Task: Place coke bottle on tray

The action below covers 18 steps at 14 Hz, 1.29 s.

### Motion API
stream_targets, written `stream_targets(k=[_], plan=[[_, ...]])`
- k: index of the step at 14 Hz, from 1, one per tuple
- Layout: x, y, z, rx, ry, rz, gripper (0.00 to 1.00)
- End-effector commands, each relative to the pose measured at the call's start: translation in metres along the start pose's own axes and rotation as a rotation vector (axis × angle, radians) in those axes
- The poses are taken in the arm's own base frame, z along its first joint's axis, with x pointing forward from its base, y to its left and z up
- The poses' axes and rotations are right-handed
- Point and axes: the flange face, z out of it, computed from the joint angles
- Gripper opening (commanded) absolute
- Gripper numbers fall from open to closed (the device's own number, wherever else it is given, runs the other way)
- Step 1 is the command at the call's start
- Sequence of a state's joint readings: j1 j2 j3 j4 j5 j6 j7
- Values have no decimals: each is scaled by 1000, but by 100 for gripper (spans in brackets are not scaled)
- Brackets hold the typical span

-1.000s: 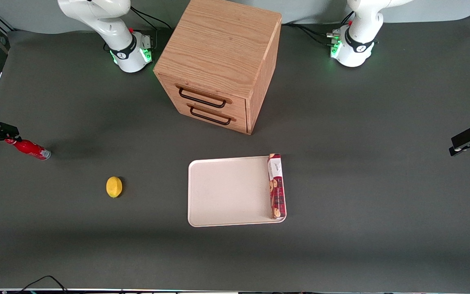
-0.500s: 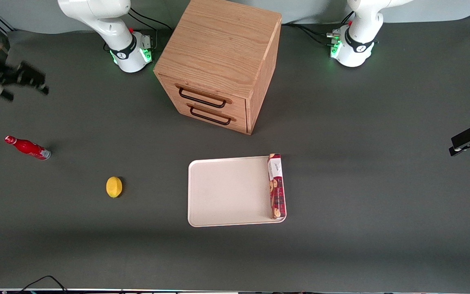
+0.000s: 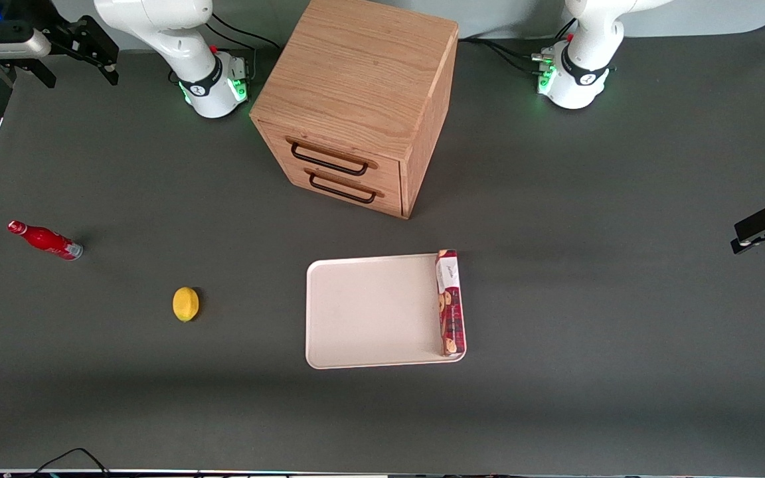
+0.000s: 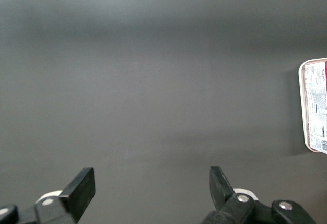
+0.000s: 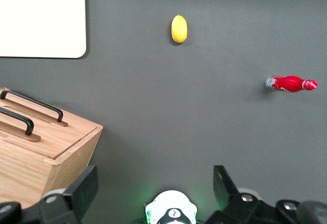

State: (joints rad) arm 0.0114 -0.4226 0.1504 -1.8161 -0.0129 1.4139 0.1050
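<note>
The coke bottle (image 3: pixel 44 239) (image 5: pixel 291 84) is small and red with a silvery base. It lies on its side on the dark table, toward the working arm's end. The cream-white tray (image 3: pixel 369 312) (image 5: pixel 41 17) sits near the table's middle, nearer the front camera than the cabinet. My gripper (image 3: pixel 82 78) (image 5: pixel 153 183) hangs high, open, with nothing between its fingers. It is well apart from the bottle and farther from the front camera, near the working arm's base (image 5: pixel 171 211).
A long red biscuit box (image 3: pixel 450 302) (image 4: pixel 317 106) lies in the tray along one rim. A yellow lemon (image 3: pixel 185 304) (image 5: pixel 179 28) rests on the table between bottle and tray. A wooden two-drawer cabinet (image 3: pixel 356 99) (image 5: pixel 41 147) stands between the arm bases.
My gripper was well above the bottle's cap a second ago. It has since risen and swung away from the front camera. The bottle has not moved.
</note>
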Motion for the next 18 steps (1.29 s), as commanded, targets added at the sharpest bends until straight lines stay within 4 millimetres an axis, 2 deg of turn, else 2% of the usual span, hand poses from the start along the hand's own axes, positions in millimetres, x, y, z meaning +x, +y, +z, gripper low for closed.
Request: stream_targets(k=[1,3,5,8,9,11,12,13,15,18], plan=[[9,28,3,-21,19,-20,100],[32,85,22,-42,18,-120,100],[44,152,54,-33,-9,-230,100],[45,268,142,-9,-24,-438,100],[44,299,174,-12,-19,-512,100],[48,330,225,-35,-20,-602,100],[46,338,250,-43,-19,-636,100],[41,342,278,-55,-7,-663,100],[21,357,318,-98,28,-686,100],[28,360,337,-126,21,-694,100]])
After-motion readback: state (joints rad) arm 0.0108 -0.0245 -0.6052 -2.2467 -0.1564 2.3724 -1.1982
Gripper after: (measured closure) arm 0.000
